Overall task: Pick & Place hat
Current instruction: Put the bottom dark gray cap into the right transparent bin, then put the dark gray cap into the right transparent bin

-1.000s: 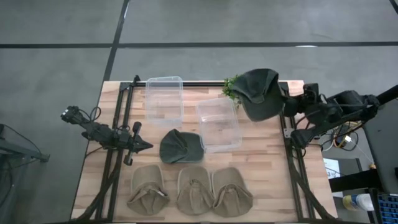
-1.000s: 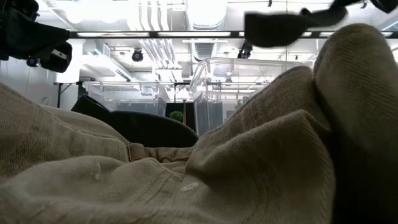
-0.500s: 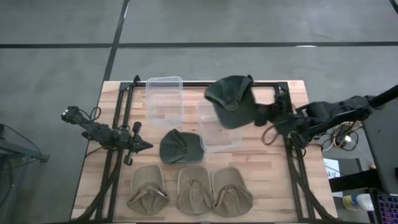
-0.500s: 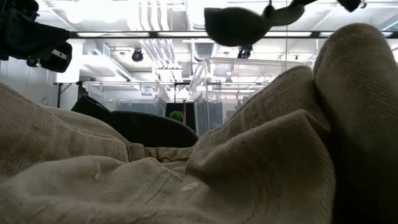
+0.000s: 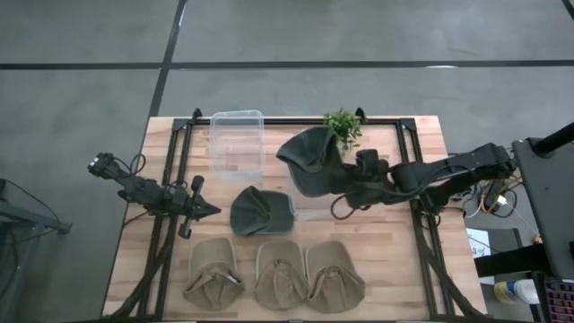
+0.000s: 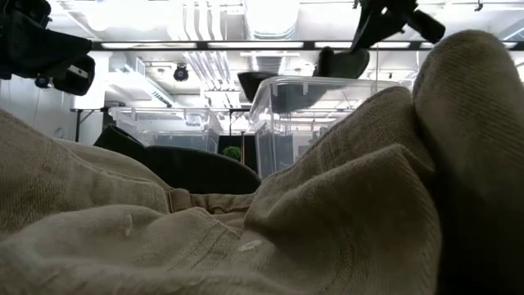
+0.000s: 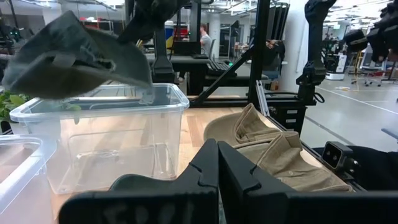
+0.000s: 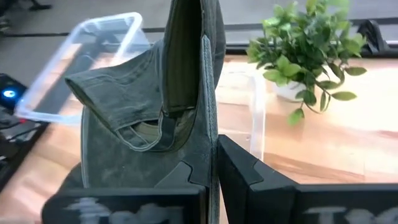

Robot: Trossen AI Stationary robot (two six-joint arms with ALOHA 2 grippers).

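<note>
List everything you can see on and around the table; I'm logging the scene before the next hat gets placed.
Green hat, held: 1, dark green, hanging from the right gripper above the near clear bin.
Green hat, lying: 1, dark green, flat on the table middle, beside the near bin.
Tan hats: 3, khaki, in a row along the table's front edge.
Clear bins: 2, see-through plastic; one at the back, one nearer the middle, under the held hat.
Plant: 1, green, small pot at the back edge.
Table: 1, light wood with black frame rails.
Left gripper: shut, holds nothing, at the table's left side.
Right gripper: shut on the held hat, over the near bin.
</note>
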